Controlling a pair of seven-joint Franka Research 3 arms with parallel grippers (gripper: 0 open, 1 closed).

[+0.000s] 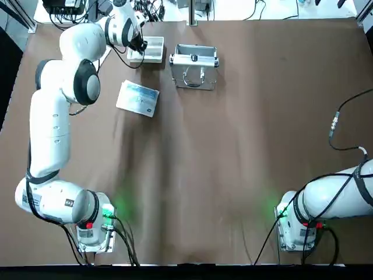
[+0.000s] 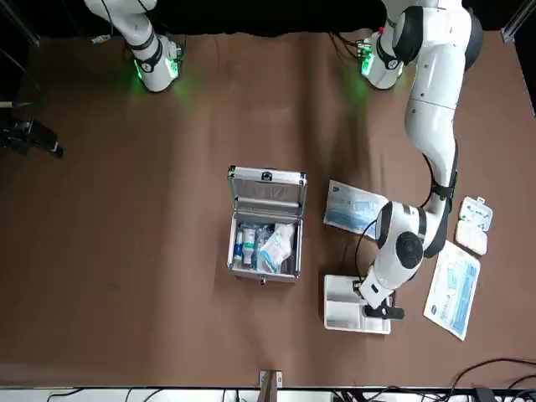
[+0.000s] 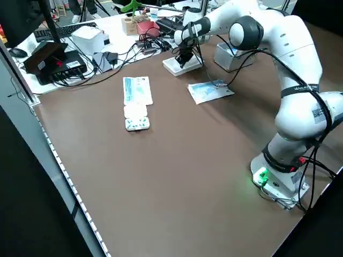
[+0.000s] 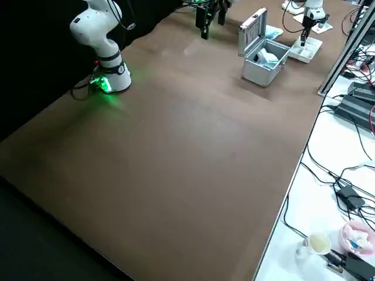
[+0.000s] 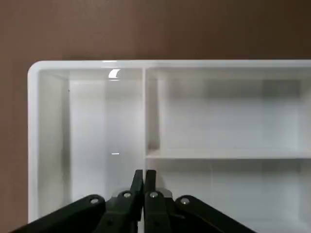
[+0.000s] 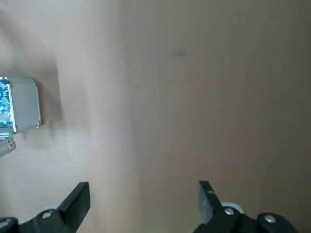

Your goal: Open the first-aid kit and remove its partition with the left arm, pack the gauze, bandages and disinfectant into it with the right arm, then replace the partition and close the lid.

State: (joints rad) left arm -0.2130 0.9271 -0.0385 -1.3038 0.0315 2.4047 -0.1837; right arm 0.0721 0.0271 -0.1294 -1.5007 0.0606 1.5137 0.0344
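The left arm (image 1: 52,125) is stretched far across the table, its wrist bent down; the left gripper (image 5: 144,182) stands over the partition (image 2: 345,312), and its two fingers are pressed together on a thin inner wall of this tray — the tray itself lies flat on the table (image 1: 233,163). The right arm (image 1: 344,195) is folded back near its own base, well apart from the other things; the right gripper (image 6: 143,194) hangs above bare table with its fingers spread wide and nothing between them.

One first-aid kit (image 2: 265,234) stands just beside the left gripper, on the side toward the right arm; its lid is open and upright, and inside lie several small items — small bottles and a pale packet, which I cannot tell apart exactly. Two flat packs are on the table: one pale blue pack (image 2: 354,207) near the left gripper, on the side toward the arm's base; one long pack (image 2: 453,287) on the outer side of the gripper. One small white packet (image 2: 474,224) lies touching the end of the long pack.
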